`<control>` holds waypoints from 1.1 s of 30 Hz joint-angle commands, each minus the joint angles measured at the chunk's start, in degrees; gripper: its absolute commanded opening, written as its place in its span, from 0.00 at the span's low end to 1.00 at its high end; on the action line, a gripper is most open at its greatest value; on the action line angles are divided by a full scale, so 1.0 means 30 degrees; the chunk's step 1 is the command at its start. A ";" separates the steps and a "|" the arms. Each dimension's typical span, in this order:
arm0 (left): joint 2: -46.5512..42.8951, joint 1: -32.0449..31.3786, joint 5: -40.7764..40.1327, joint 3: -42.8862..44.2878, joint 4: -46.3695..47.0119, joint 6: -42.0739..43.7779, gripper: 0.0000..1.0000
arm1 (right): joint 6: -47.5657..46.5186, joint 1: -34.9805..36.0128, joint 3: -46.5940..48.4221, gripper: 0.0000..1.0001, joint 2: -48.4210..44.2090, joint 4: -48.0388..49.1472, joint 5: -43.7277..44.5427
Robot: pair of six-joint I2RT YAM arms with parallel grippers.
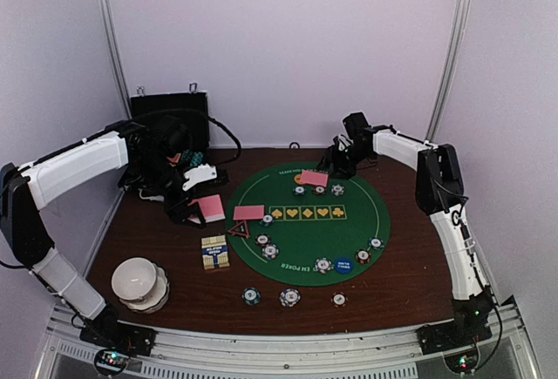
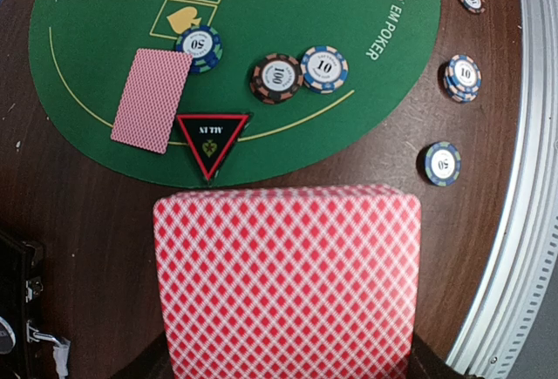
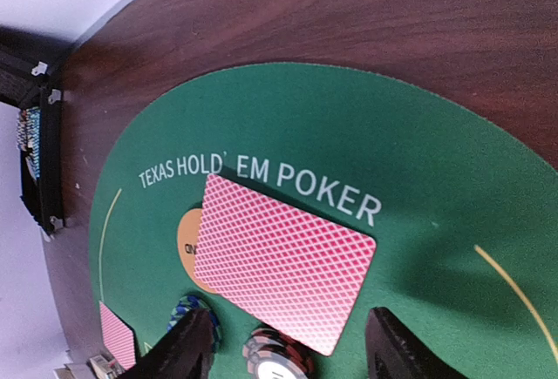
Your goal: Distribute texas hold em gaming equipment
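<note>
- Your left hand [image 1: 193,211] is closed tight on the held deck of cards, pink back up. The deck hangs over the bare tabletop [image 1: 401,283] just off the left edge of the green mat [image 1: 370,209].
- The far card [image 3: 283,261] lies flat at the mat's far edge, just under the printed lettering, and covers part of the orange button [image 3: 186,238].
- Your right hand [image 3: 288,316] hangs over that far card with its fingers spread to either side. It grips nothing, and the card rests on the mat.
- The second card [image 2: 152,100] lies flat just inside the mat's left edge. The triangle marker [image 2: 214,142] sits just beside its near corner, with one point aimed off the mat.
- The teal chip [image 2: 199,48], marked 50, sits against that card's inner corner. Farther in, the dark chip [image 2: 277,77] marked 100 and the chip marked 10 [image 2: 324,69] touch each other.
- A row of three chips [image 1: 319,190] sits on the mat just beside the far card, between it and the printed suit boxes.
- Along the mat's near-right arc you have the blue button [image 1: 343,266] with chips on either side.
- Three loose chips [image 1: 289,297] lie on the tabletop just off the mat's near edge.
- The card box [image 1: 215,252] lies off the mat's near-left side, and the white bowl stack [image 1: 139,283] sits farther out.
- The black case [image 1: 170,113] sits past the mat's far-left side.
</note>
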 commanded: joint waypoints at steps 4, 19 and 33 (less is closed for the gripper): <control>-0.0431 0.0106 0.0354 0.0612 0.0209 0.0207 0.00 | -0.1625 -0.0024 0.0015 0.98 -0.3152 -0.1459 0.2408; -0.0529 0.0106 0.0294 0.0664 0.0196 0.0147 0.00 | 0.0769 0.3602 -1.1273 0.99 -1.1918 0.4606 -0.0169; -0.0544 0.0106 0.0476 0.0640 0.0200 0.0060 0.00 | 0.8872 0.8770 -1.5893 0.99 -1.1906 1.4014 -0.2971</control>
